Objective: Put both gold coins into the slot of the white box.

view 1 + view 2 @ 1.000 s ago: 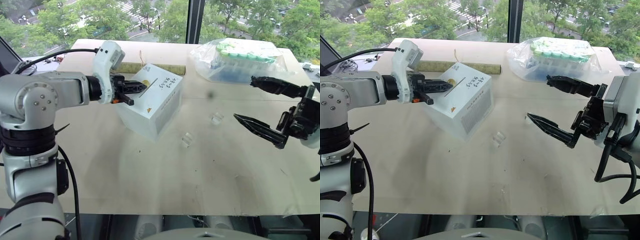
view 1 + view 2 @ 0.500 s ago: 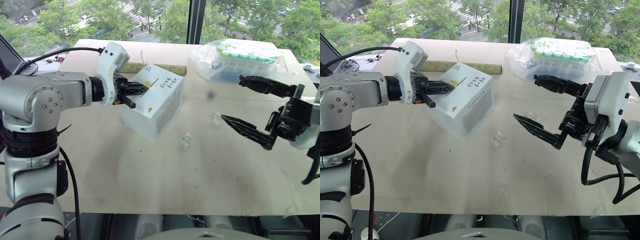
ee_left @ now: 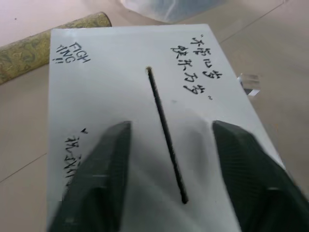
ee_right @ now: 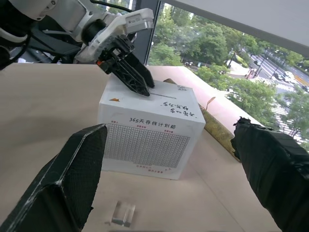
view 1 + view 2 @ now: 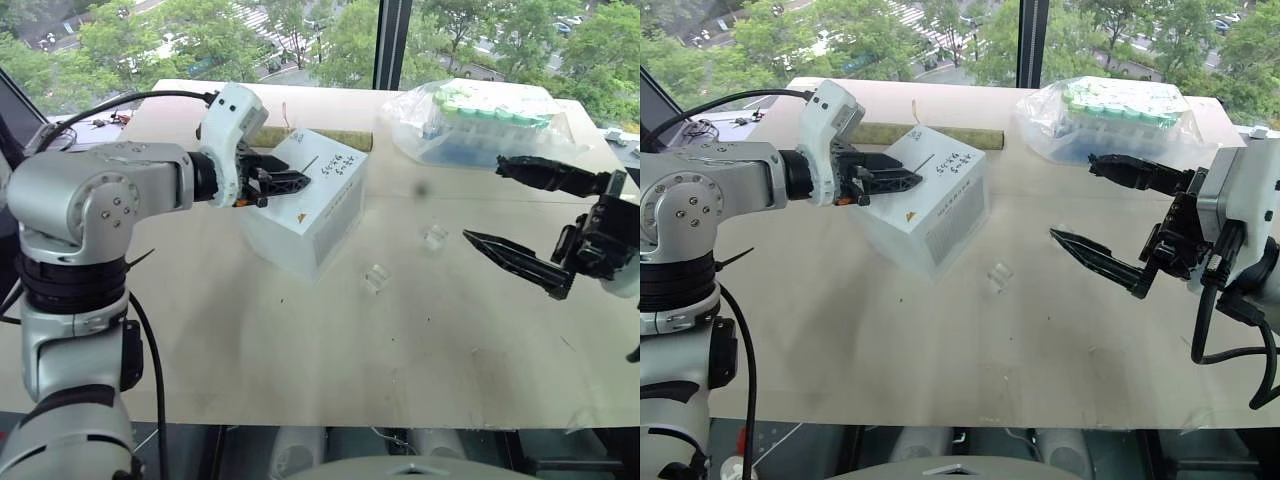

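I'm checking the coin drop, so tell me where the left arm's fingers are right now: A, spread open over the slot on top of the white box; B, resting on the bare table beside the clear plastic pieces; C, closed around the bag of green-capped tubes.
A: in the left wrist view the two fingers stand apart, one on each side of the slot on the white box.

Near end of the slot (image 3: 166,140) possibly running under the left end effector (image 3: 171,169), whose fingers (image 3: 96,179) are cut off at the frame edge, small black writing on the white box (image 4: 149,135) too fine to read, right end effector (image 5: 530,225) partly cut by the frame edge
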You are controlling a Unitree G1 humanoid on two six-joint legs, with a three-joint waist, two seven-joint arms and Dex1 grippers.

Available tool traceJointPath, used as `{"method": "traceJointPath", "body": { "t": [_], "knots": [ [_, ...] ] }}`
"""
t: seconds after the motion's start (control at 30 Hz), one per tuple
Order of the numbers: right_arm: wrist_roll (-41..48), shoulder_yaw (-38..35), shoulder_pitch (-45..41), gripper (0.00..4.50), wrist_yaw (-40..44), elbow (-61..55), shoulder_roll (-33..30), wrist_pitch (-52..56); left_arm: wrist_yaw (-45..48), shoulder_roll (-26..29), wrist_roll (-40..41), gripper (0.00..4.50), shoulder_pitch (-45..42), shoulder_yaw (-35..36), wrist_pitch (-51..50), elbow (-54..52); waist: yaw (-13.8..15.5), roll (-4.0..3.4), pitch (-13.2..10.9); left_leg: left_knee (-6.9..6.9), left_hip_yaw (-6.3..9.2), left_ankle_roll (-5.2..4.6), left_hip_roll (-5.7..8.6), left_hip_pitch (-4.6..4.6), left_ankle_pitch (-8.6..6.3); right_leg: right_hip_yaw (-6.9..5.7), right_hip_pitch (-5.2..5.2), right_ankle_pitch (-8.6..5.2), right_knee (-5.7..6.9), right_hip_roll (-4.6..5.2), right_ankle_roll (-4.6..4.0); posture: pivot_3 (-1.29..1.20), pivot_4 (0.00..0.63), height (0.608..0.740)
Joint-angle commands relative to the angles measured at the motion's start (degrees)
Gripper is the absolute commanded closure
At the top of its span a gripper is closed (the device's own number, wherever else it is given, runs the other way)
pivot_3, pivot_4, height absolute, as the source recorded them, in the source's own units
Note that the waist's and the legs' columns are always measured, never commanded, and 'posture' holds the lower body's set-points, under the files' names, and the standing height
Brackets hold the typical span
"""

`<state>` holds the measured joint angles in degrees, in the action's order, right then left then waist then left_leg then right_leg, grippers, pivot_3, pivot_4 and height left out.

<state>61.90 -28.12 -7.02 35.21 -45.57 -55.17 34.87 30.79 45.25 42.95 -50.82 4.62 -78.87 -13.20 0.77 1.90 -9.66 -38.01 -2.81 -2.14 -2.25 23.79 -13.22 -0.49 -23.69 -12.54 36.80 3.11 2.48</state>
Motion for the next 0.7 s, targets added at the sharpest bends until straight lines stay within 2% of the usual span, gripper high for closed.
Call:
{"method": "traceJointPath", "body": {
  "t": [0.03, 0.1, 0.13, 0.23, 0.3, 0.47, 0.6, 0.7],
  "knots": [
    [-1.79, -2.57, 1.21, 0.0, 1.17, -0.33, -0.64, -1.09, 1.27, -1.76, 4.54, 0.88, 0.1, 6.87, 0.17, -4.0, -0.02, 0.02, -0.01, 0.0, 0.0, 0.0, 0.0, 0.01, 0.0, 0.0, 0.0, 0.0, 0.0, 0.0, 0.0, 0.0, 0.15, 0.74],
    [-3.38, -1.9, 2.38, 0.0, 1.23, -0.47, -0.74, -0.88, 2.0, -4.36, 7.63, 0.88, 1.98, 11.01, 2.76, -6.22, -0.03, 0.02, -0.02, -0.01, 0.0, 0.0, -0.02, 0.05, 0.0, 0.0, -0.01, 0.01, -0.02, 0.01, 0.01, 0.0, 0.15, 0.74],
    [-3.88, -0.84, 3.19, 0.0, 0.28, -0.58, -0.03, -0.49, 3.48, -5.79, 7.85, 0.88, 5.01, 12.84, 7.65, -9.09, -0.04, 0.01, -0.01, -0.01, -0.01, 0.0, -0.03, 0.05, 0.0, 0.01, -0.01, 0.01, -0.02, 0.02, 0.01, 0.0, 0.15, 0.74],
    [-11.02, 2.75, 10.87, 0.0, 0.83, -1.82, 2.8, -2.25, 7.77, -7.13, 13.96, 0.88, 15.43, 19.93, 11.7, -15.63, -0.17, 0.04, 0.02, 0.01, -0.04, 0.01, -0.08, 0.03, -0.01, 0.04, 0.0, 0.0, -0.05, 0.04, 0.0, 0.0, 0.15, 0.74],
    [-14.82, 2.02, 16.88, 0.0, 2.84, -2.0, 4.73, -4.44, 11.03, -5.74, 13.53, 0.88, 23.2, 22.22, 15.49, -18.25, -0.04, 0.03, 0.01, 0.02, 0.01, 0.02, -0.1, 0.06, 0.0, 0.01, -0.02, -0.01, -0.02, 0.04, 0.03, 0.0, 0.15, 0.74],
    [-19.38, -5.37, 30.41, 0.0, 10.2, -0.28, 8.36, -8.79, 21.3, -0.27, 8.0, 0.88, 42.88, 27.48, 25.85, -18.4, 0.03, -0.01, 0.02, 0.02, -0.04, 0.01, -0.09, 0.0, -0.01, 0.0, 0.0, -0.03, -0.04, 0.05, 0.0, 0.0, 0.15, 0.74],
    [-21.82, -11.12, 38.88, 0.0, 14.8, 0.88, 10.79, -11.38, 25.75, 1.89, 5.63, 0.88, 53.28, 29.63, 31.44, -19.43, 0.18, -0.01, 0.13, -0.15, 0.01, 0.09, -0.17, -0.08, -0.07, -0.07, 0.06, -0.17, -0.05, 0.22, 0.22, 0.0, 0.15, 0.74],
    [-23.28, -12.77, 41.89, 0.0, 16.52, 1.7, 12.02, -12.84, 27.51, 1.29, 3.59, 0.88, 58.28, 29.05, 35.63, -18.63, 0.09, -0.07, 0.18, -0.15, 0.0, 0.3, -0.16, -0.06, -0.2, -0.14, 0.03, -0.16, -0.07, 0.79, 0.22, 0.0, 0.15, 0.74]
  ]
}}
